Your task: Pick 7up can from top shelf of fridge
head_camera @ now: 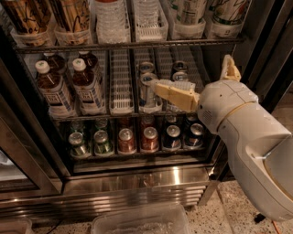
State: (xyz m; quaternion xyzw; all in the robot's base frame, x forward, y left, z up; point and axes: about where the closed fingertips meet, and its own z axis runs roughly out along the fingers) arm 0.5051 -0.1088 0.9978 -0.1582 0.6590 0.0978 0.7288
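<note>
The fridge (137,180) stands open before me with three wire racks. The top shelf (68,47) is the highest rack; at its right stand white cans with dark green print (188,11), the likeliest 7up can, their lids cut off by the frame. My gripper (190,71) is below that shelf, at the middle rack. One beige finger (176,95) reaches left in front of slim silver-blue cans (147,89); the other (230,68) points up. The gripper is open and holds nothing.
The top shelf also holds brown patterned cans (68,16) and clear water bottles (110,18). White-capped brown bottles (84,84) fill the middle rack's left. Small green, red and dark cans (132,139) line the bottom rack. A clear plastic bin (137,224) lies on the floor.
</note>
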